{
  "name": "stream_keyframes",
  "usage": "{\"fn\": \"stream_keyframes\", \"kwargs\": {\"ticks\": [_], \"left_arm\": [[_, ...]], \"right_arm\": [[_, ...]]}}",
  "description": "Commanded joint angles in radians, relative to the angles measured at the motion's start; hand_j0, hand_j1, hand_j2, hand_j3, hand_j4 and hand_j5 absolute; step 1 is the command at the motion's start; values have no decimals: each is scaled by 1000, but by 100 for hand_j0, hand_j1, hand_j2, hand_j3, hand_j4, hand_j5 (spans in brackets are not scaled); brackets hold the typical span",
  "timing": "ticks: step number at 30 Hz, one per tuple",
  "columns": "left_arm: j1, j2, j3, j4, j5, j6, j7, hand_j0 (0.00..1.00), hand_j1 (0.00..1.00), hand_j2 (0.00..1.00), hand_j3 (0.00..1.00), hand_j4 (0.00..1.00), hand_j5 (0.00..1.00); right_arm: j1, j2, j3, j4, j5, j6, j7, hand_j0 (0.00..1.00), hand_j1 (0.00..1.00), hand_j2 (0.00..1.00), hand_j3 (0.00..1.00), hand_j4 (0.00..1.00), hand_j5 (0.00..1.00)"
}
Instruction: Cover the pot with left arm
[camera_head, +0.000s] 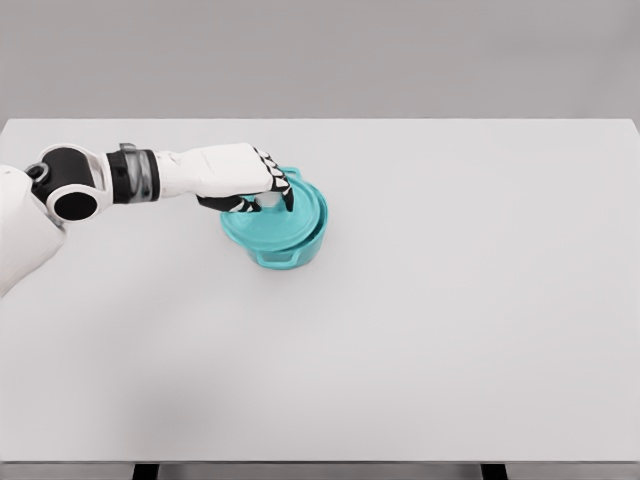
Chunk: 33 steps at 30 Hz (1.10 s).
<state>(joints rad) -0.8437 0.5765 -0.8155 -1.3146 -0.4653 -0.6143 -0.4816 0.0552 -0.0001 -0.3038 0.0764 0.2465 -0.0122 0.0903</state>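
Lid (290, 215): teal, seated slightly tilted on pot (285, 250), directly under left robot hand (262, 185). Fingers clenched around lid knob. Covering apparently near done; release and withdrawal outstanding. Desk (450, 300) white.

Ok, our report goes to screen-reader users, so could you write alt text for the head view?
The robot's left hand grips the knob of a teal lid, holding it on top of a teal pot near the middle of a white table. The white left arm reaches in from the picture's left edge; the right arm is out of view.
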Motion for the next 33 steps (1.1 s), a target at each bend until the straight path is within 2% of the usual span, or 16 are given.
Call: {"fn": "stream_keyframes", "kwargs": {"ticks": [1,12,33], "left_arm": [[-2,0,1,5,13,3,1,62,62,62,62,62,62],[-8,-3,1,-3,14,3,1,62,62,62,62,62,62],[-21,-30,1,34,11,3,0,66,66,66,66,66,66]], "right_arm": [[0,0,0,0,-1,0,0,100,100,100,100,100,100],[0,0,0,0,0,0,0,100,100,100,100,100,100],[0,0,0,0,0,0,0,100,100,100,100,100,100]]}}
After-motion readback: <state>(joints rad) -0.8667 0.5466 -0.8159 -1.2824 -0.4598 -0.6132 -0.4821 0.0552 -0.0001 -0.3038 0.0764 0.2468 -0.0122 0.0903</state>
